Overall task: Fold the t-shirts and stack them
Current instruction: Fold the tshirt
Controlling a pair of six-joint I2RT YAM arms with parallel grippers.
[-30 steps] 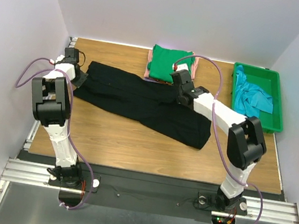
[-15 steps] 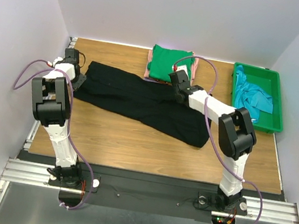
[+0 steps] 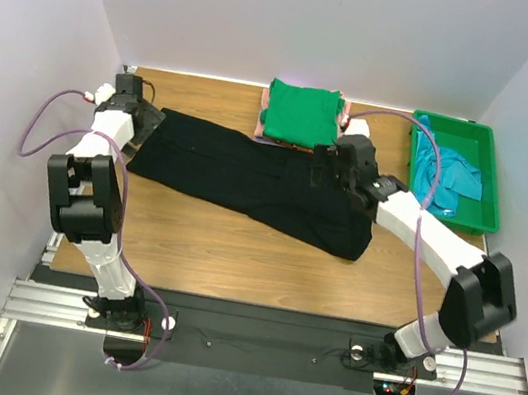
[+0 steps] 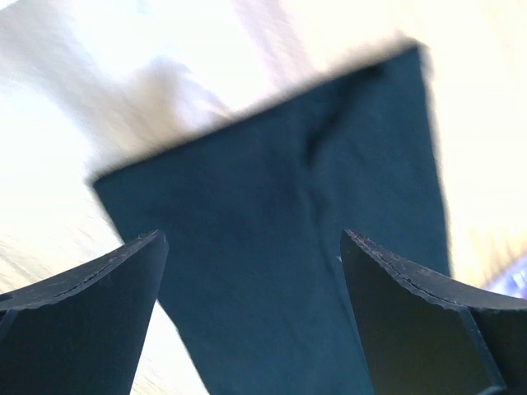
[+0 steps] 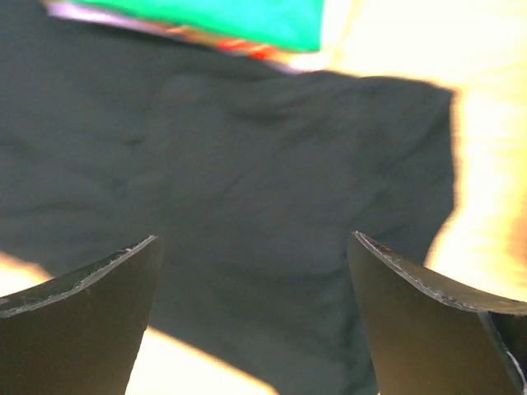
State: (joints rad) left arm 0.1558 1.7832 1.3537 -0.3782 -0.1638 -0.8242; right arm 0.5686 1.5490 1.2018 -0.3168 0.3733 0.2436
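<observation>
arms: two, the left arm (image 3: pixel 91 199) and the right arm (image 3: pixel 430 235)
end effectors: two, the left end effector (image 4: pixel 251 239) and the right end effector (image 5: pixel 254 239)
fingers per end effector: two
t-shirts told apart: four
black t-shirt (image 3: pixel 247 179): one
green t-shirt (image 3: pixel 300 112): one
pink t-shirt (image 3: pixel 263 108): one, only its edge shows
teal t-shirt (image 3: pixel 451 173): one
further layers under the green one: cannot tell
green tray (image 3: pixel 458 126): one
bench (image 3: pixel 236 244): one
purple cables: two, the left cable (image 3: pixel 44 120) and the right cable (image 3: pixel 418 274)
</observation>
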